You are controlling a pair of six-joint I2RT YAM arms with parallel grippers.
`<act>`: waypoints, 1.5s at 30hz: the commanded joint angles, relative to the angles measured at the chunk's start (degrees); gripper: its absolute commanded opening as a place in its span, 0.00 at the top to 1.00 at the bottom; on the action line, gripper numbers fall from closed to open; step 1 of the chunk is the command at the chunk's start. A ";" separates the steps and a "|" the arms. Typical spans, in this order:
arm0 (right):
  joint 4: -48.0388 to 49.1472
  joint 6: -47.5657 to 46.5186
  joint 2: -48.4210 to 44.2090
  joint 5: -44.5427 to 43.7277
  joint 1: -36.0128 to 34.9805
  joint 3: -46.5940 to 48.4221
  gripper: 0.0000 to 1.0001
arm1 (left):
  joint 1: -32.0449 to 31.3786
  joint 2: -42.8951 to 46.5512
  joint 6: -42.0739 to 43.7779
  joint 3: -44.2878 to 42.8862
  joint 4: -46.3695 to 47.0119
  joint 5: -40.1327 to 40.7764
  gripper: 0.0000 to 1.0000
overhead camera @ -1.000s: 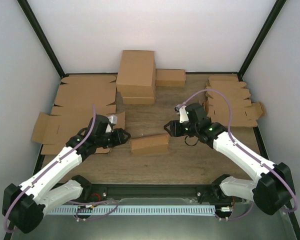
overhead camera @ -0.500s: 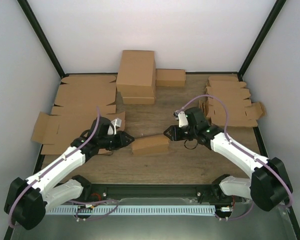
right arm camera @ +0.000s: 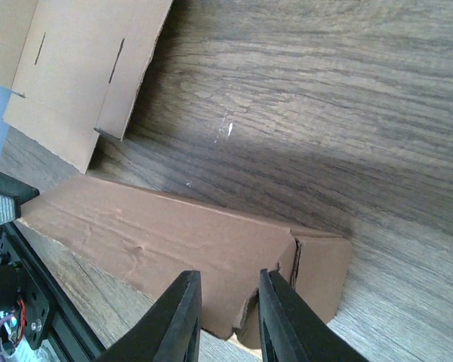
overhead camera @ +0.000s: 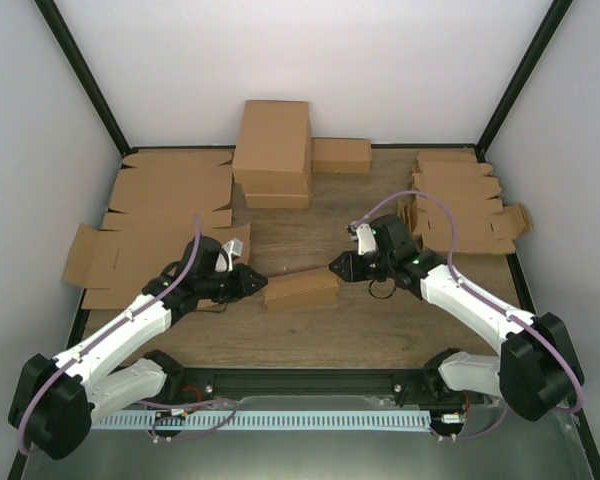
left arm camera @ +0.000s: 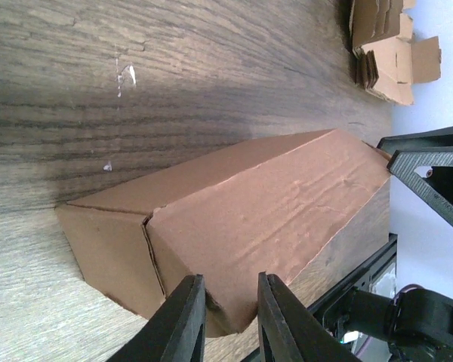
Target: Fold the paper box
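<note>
Since the earlier frame, inward advance of both arms toward the paper box (overhead camera: pixel 301 289), with narrowing of both sets of jaws; box itself in much the same place.

Paper box: folded into a closed, long rectangular form, lying flat on the wooden table (overhead camera: pixel 310 335) near the centre, between the two arms, its long axis running left to right and slightly tilted up toward the right.

Left end effector (overhead camera: pixel 254 281): at the left end of the box, tips touching or just beside it. In the left wrist view, left end effector (left arm camera: pixel 228 277) with fingers narrowly parted, the box's near lower corner seen in the gap; grip or mere contact not discernible.

Right end effector (overhead camera: pixel 335 268): at the right end of the box. In the right wrist view, right end effector (right arm camera: pixel 226 275) likewise narrow, with the box's edge beside its end flap in the gap; hold not discernible.

Background: stacked larger cartons (overhead camera: pixel 271 150) at the rear centre; flat cardboard sheets (overhead camera: pixel 150 215) at the left; pile of die-cut blanks (overhead camera: pixel 460 205) at the right, well apart from the box.
</note>
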State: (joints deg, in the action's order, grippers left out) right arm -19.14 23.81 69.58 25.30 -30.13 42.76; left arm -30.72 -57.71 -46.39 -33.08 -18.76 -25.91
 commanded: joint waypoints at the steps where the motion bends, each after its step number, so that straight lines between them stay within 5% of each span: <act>1: 0.60 -0.60 -1.00 1.45 0.07 -1.42 0.77 | 0.13 0.27 -0.57 2.39 1.28 -1.54 0.79; 26: 5.44 -1.28 -0.44 -0.21 0.07 -8.87 0.79 | -0.13 -0.02 0.23 8.64 2.67 -1.00 0.84; 31: 3.91 -1.69 -4.65 -2.58 0.07 -6.43 0.58 | -0.11 1.21 3.61 2.41 -4.99 2.92 0.76; 40: -0.45 -3.49 -7.05 -1.90 0.07 0.21 0.56 | -0.03 2.73 5.91 -7.77 -12.25 4.67 0.68; 42: 1.33 -2.89 -7.14 2.30 0.07 0.05 0.64 | -0.04 2.87 4.70 -6.35 -7.27 -0.53 0.73; 45: 6.40 -0.60 -6.03 10.19 0.07 -1.68 0.90 | -0.12 1.77 1.64 -2.84 0.78 -7.32 0.94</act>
State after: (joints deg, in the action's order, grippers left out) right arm -17.08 21.76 63.05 26.06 -30.13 40.64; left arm -30.79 -55.20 -42.26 -39.03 -26.00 -24.84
